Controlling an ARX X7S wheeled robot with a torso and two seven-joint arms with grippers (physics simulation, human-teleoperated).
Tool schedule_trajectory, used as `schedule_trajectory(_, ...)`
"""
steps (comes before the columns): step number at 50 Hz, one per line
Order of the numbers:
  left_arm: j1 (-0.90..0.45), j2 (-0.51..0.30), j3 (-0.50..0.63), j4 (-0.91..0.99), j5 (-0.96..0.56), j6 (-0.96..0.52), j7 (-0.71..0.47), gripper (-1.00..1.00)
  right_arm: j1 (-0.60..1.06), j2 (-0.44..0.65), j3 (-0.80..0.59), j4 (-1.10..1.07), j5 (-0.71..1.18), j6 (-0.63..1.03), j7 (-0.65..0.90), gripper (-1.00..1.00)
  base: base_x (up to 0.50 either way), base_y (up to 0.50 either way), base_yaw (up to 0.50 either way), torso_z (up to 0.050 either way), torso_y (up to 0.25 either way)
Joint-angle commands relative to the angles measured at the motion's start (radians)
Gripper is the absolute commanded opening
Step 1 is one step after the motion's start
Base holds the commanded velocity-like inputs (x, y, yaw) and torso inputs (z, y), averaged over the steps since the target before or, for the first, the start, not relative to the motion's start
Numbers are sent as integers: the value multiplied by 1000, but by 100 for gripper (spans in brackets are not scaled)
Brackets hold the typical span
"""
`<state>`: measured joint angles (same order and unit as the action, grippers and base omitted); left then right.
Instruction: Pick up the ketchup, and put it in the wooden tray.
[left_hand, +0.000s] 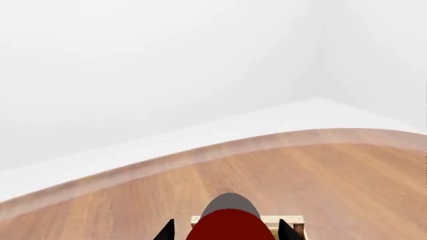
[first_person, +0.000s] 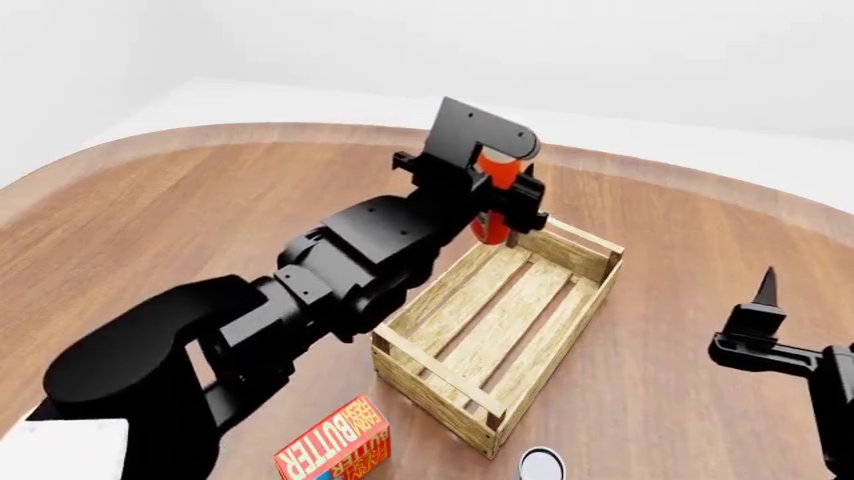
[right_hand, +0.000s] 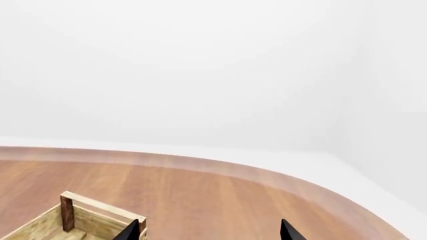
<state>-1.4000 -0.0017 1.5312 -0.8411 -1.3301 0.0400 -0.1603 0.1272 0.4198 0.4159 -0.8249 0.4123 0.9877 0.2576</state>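
The ketchup (first_person: 497, 172), an orange-red bottle, hangs in my left gripper (first_person: 505, 208), which is shut on it just above the far end of the wooden tray (first_person: 587, 300). In the left wrist view the ketchup (left_hand: 230, 226) fills the gap between the two black fingertips (left_hand: 166, 231), with a corner of the wooden tray (left_hand: 291, 220) behind it. My right gripper (first_person: 763, 295) stands open to the right of the tray, holding nothing. Its wrist view shows the right gripper (right_hand: 211, 232) over bare table beside a corner post of the wooden tray (right_hand: 69, 210).
A red-orange butter box (first_person: 334, 447) lies near the tray's close left corner. A round can (first_person: 541, 465) sits at the bottom edge by the tray's near end. The wooden table (first_person: 200, 210) curves away at the back against white walls.
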Motion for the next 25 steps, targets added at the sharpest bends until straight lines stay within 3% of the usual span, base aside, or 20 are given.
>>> schedule_trajectory(1, -27, 2, 29, 48, -75, -1, -49, -100, 3, -6, 6, -6, -6, 18, 31, 100, 0, 0, 0, 0, 0)
schedule_trajectory(9, -25, 2, 31, 84, -82, -10, -74, -100, 8, -9, 8, -9, -10, 31, 51, 100, 0, 0, 0, 0, 1)
schedule_trajectory(25, -29, 2, 30, 105, -79, -26, -93, -100, 12, -15, 10, -11, -16, 40, 78, 100, 0, 0, 0, 0, -123)
